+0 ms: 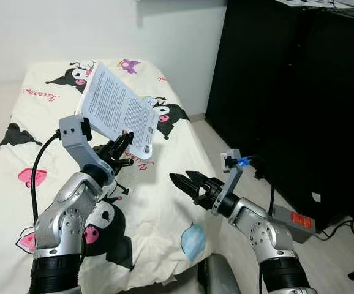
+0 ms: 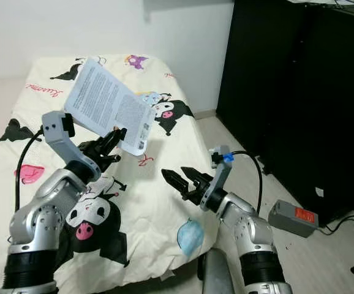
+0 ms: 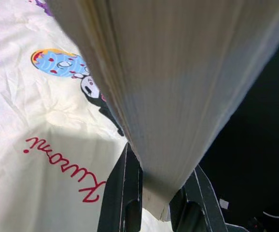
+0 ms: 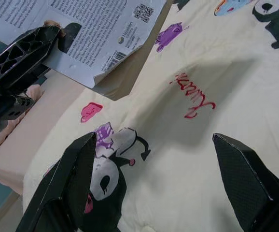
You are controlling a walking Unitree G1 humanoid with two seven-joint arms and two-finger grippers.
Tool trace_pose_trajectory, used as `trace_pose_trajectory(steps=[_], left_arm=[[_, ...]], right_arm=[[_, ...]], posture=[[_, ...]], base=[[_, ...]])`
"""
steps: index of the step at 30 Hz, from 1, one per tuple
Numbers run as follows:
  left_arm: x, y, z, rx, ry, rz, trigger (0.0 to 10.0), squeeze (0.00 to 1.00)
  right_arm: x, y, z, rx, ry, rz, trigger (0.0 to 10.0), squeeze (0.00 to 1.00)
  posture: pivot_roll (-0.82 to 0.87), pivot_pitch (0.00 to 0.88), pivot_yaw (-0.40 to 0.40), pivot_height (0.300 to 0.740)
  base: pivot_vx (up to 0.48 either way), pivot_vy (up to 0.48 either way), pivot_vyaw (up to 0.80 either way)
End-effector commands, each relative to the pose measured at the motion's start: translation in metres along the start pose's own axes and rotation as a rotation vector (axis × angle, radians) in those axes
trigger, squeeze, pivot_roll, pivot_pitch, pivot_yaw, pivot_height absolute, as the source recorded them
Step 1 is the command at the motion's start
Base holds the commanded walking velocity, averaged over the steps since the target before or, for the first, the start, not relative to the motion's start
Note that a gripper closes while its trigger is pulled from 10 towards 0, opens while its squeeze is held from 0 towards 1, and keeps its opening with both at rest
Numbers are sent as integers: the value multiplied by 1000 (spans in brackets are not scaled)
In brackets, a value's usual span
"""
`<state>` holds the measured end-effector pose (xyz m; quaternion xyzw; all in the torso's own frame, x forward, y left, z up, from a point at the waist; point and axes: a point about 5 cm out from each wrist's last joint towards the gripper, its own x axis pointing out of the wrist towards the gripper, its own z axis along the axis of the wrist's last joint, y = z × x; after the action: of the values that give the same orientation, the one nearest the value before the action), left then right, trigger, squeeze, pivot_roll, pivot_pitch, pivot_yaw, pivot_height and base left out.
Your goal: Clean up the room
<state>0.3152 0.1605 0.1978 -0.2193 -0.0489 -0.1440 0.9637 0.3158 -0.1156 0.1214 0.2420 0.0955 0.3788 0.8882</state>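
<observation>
- Book [image 1: 117, 109] held up over the bed [image 1: 165, 202], tilted, back cover of printed text facing the camera.
- Left hand [image 1: 123, 149] clamped on the book's lower corner, fingers [image 3: 122, 193] pressed on either side of the page block.
- Right hand [image 1: 186, 182] hovered above the bed's right edge, fingers [image 4: 69, 176] spread apart, gripping nothing.
- Bed covered by a cream sheet with black cartoon figures and red lettering.
- Black cabinet [image 1: 299, 104] stood to the right; grey box [image 2: 293, 218] lay on the floor beside it.
</observation>
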Motion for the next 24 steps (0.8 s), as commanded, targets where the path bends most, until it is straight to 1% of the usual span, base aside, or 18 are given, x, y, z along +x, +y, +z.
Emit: trace_pose_trajectory(steps=[1, 3, 6, 10, 12, 13, 14, 15, 17, 19, 23, 24], left_arm=[[3, -3, 1, 6, 0, -6, 10000, 0], [4, -5, -4, 35, 42, -7, 10000, 0], [4, -4, -5, 34, 40, 0, 10000, 0], [2, -3, -4, 16, -11, 8, 10000, 0], [2, -3, -4, 16, -11, 8, 10000, 0], [3, -3, -7, 37, 25, 12, 10000, 0], [3, -3, -8, 47, 34, 11, 10000, 0], [3, -4, -7, 37, 19, 8, 10000, 0], [3, -4, -7, 37, 19, 8, 10000, 0], [3, -3, -8, 35, 19, 10, 10000, 0], [1, 3, -18, 96, 56, 41, 10000, 0], [-2, 10, -25, 94, 75, 61, 10000, 0]], right_arm=[[-2, -2, -4, 18, -9, -13, 10000, 0], [-2, -2, -4, 19, -11, -14, 10000, 0], [-2, -2, -4, 21, -13, -14, 10000, 0], [-2, -2, -5, 24, -20, -16, 10000, 0], [-2, -2, -5, 24, -20, -16, 10000, 0], [-2, -2, -5, 24, -20, -16, 10000, 0], [-2, -2, -5, 25, -20, -17, 10000, 0], [-3, -2, -5, 24, -20, -19, 10000, 0], [-3, -2, -5, 24, -20, -19, 10000, 0], [-3, -3, -5, 26, -18, -27, 10000, 0], [-10, -18, -14, 36, -2, -126, 10000, 0], [-14, -22, -20, 50, 12, -143, 10000, 0]], posture=[[-43, 28, -42, 578], [-43, 29, -43, 588], [-43, 29, -43, 593], [-42, 33, -39, 612], [-42, 33, -39, 612], [-42, 33, -39, 617], [-41, 34, -40, 621], [-43, 35, -40, 626], [-43, 35, -40, 626], [-42, 35, -40, 631], [-43, 36, -41, 650], [-43, 36, -42, 660]], base=[[-446, 0, 0], [-463, 0, 0], [-480, 0, 0], [0, 0, 0], [0, 0, 0], [-300, 0, 0], [-480, 0, 0], [-424, 0, 0], [-424, 0, 0], [0, 0, 0], [0, 0, 0], [0, 0, 0]])
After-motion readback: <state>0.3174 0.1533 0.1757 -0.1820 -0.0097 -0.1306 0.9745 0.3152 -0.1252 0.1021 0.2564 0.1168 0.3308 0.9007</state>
